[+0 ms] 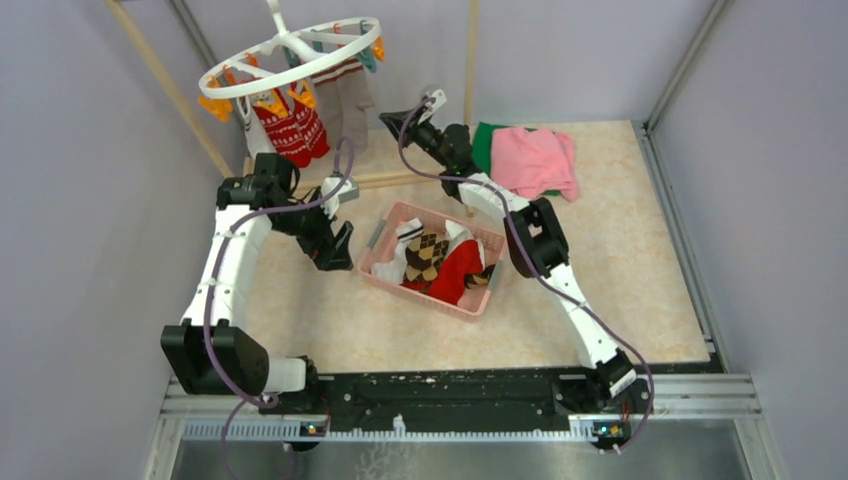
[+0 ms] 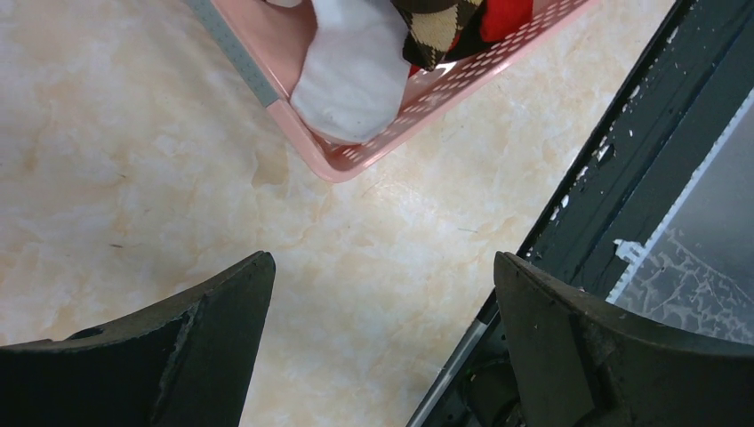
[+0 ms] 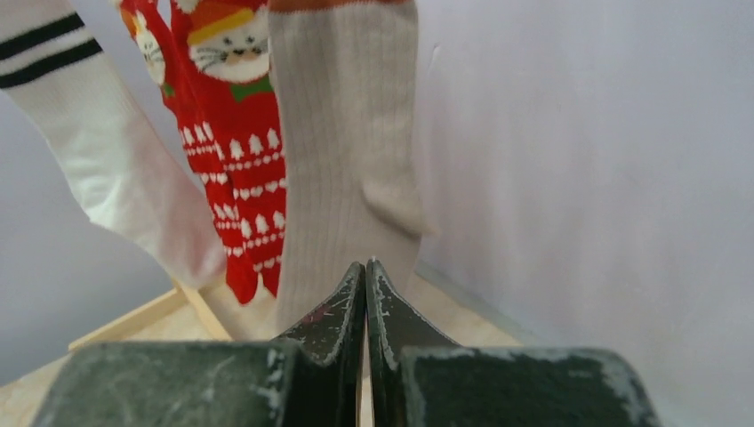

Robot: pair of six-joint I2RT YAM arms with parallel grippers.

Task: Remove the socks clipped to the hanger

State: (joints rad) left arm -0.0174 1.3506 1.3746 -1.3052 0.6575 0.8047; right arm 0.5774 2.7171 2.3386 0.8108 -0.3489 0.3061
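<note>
The hanger [image 1: 290, 62] hangs at 11 o'clock over the table [image 1: 620, 250], with a white sock [image 3: 116, 178], red socks [image 3: 244, 178] and a grey sock [image 3: 342, 133] clipped on. The right gripper [image 3: 365, 267] is closed, its tips at the grey sock's 3 o'clock edge; I cannot tell if fabric is pinched. The left gripper [image 2: 382, 267] gapes wide and empty at 9 o'clock of the basket [image 1: 425, 295], which holds loose socks [image 1: 455, 270].

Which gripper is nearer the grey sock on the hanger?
Right. The right gripper, shut, is at the 3 o'clock edge of the grey sock; the left gripper hangs open over the table beside the basket, well away.
</note>
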